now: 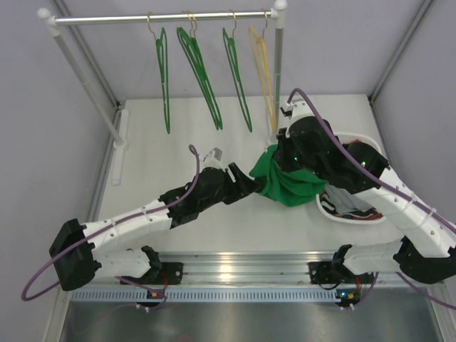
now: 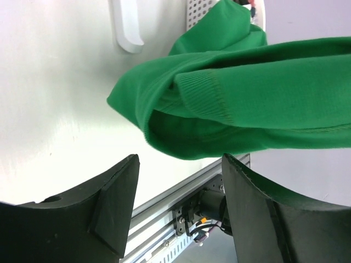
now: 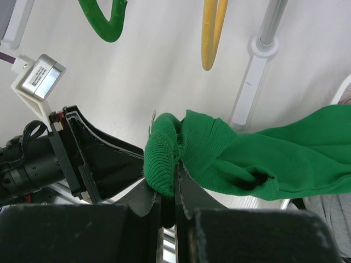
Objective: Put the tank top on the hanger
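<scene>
Right claw (image 3: 169,189) first: clamps a ribbed edge of the tank top (image 3: 230,156), jaws pressed together on the cloth. Holds the green garment bunched above the table (image 1: 142,171), between the two arms and beside the white basket (image 1: 329,214); cannot tell whether any cloth rests on the surface. Left claw (image 2: 181,161) next: gapes, jaws well apart, just under a drooping fold, pinching nothing. Farther back, on the rail (image 1: 114,20): three green hangers (image 1: 199,71) side by side, then the yellow hanger (image 1: 262,70), all well apart from the garment.
</scene>
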### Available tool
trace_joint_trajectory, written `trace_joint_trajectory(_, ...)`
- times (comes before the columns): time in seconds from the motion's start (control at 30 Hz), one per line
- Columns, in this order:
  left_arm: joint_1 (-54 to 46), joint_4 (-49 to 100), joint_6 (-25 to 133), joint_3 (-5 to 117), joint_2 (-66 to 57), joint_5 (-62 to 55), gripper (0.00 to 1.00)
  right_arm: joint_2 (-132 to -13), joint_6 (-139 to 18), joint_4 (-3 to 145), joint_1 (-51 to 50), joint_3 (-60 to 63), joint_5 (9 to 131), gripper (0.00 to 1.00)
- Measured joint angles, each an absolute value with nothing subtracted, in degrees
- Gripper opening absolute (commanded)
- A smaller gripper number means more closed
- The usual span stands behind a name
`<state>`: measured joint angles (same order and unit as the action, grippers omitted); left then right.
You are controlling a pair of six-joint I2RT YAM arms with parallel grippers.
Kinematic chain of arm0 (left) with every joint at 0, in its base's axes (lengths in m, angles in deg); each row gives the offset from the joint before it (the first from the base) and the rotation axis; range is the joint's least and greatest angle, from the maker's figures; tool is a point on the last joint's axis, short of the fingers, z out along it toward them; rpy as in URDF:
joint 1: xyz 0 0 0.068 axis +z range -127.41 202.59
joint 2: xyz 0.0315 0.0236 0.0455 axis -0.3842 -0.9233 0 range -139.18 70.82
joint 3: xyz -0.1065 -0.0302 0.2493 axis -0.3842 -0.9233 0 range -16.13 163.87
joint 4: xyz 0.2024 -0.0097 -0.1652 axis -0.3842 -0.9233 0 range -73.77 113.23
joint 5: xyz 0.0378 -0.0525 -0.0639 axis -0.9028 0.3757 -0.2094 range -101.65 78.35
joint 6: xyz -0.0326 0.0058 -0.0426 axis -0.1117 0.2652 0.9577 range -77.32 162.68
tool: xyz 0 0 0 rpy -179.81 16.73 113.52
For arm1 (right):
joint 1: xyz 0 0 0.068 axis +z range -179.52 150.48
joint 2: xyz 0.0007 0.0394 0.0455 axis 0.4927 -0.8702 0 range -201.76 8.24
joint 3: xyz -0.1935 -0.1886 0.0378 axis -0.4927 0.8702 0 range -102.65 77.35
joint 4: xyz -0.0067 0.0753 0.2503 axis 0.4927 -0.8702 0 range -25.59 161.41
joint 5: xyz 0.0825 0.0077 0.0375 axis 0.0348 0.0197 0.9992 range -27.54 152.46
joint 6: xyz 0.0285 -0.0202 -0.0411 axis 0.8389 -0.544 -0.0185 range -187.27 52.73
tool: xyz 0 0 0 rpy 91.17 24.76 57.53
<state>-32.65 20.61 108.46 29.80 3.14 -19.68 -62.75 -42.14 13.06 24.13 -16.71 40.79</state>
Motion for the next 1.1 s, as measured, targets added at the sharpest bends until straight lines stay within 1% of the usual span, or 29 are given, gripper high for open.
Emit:
trace_joint_trajectory(0.13, -32.65, 21.66, 110.40, 28.12, 1.96, -19.86, 0.67, -62.72, -42.12, 13.06, 24.35, -16.69, 40.51, 0.00)
trace_joint_trajectory(0.37, -32.21, 27.08, 111.74, 28.09, -5.69, -18.46, 0.65, -62.72, -42.12, 13.04, 24.39, -16.69, 40.02, 0.00)
trace_joint_trajectory(0.43, -32.06, 28.46, 111.72, 28.12, -6.89, -18.37, 0.56, -62.72, -42.14, 13.04, 24.39, -16.69, 39.98, 0.00)
trace_joint_trajectory(0.47, -31.93, 29.18, 111.69, 28.14, -7.39, -18.22, 0.50, -62.72, -42.14, 13.04, 24.39, -16.69, 39.96, 0.00)
trace_joint_trajectory(0.5, -31.91, 29.60, 111.78, 28.27, -7.79, -18.02, 0.32, -62.72, -42.14, 13.04, 24.39, -16.69, 39.94, 0.00)
trace_joint_trajectory(0.53, -31.82, 29.97, 111.67, 28.49, -8.27, -17.74, 0.19, -62.72, -42.14, 13.04, 24.39, -16.69, 39.85, 0.00)
trace_joint_trajectory(0.57, -31.80, 30.32, 111.37, 28.75, -8.60, -17.48, 0.07, -62.72, -42.14, 13.04, 24.39, -16.69, 39.78, 0.00)
trace_joint_trajectory(0.6, -31.62, 30.52, 110.78, 28.99, -8.84, -17.15, 0.00, -62.72, -42.17, 13.04, 24.39, -16.69, 39.76, 0.00)
trace_joint_trajectory(0.73, -30.14, 28.16, 106.99, 30.74, -7.26, -16.10, 0.00, -62.72, -42.43, 13.00, 24.44, -16.79, 39.63, 0.00)
trace_joint_trajectory(0.87, -27.54, 18.49, 100.98, 35.15, 0.63, -17.39, 0.00, -62.79, -43.67, 12.63, 24.46, -18.15, 39.39, 0.01)
trace_joint_trajectory(1.0, -25.20, 8.22, 94.08, 44.77, 10.31, -20.49, 0.00, -62.77, -45.31, 12.39, 24.48, -21.47, 38.82, 0.02)
trace_joint_trajectory(1.1, -23.21, 2.78, 89.31, 53.80, 13.61, -21.67, 0.00, -62.79, -46.95, 12.61, 24.48, -23.96, 38.49, 0.02)
